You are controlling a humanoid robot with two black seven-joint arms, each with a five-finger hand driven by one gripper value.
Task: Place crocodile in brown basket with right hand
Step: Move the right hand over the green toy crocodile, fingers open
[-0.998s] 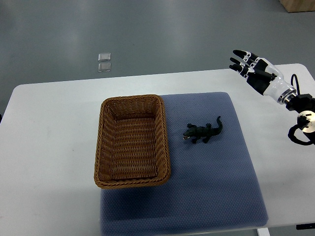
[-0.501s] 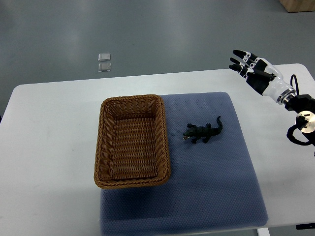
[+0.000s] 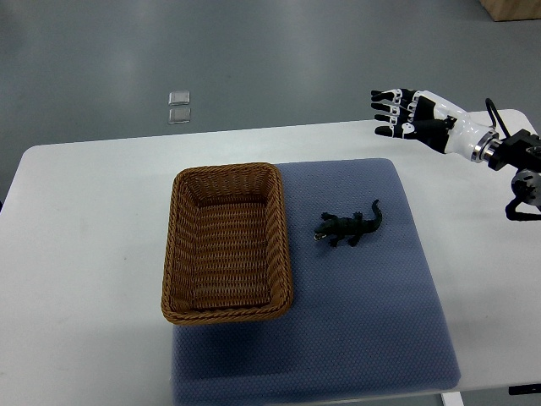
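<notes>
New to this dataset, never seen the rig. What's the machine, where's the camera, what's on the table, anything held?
It is a two-armed humanoid robot with fingered hands. The one camera looks steeply down from the robot's own side. Only the right hand shows, coming in from the right edge near the table's far side, fingers spread, holding nothing. The left arm is out of view. On the white table lies a blue-grey mat. An empty brown basket sits at the mat's left side. A dark toy crocodile lies on the mat right of the basket, apart from it.

Woven wicker basket (image 3: 226,245) — dimpled cloth mat (image 3: 363,313) — smooth table (image 3: 84,254).
</notes>
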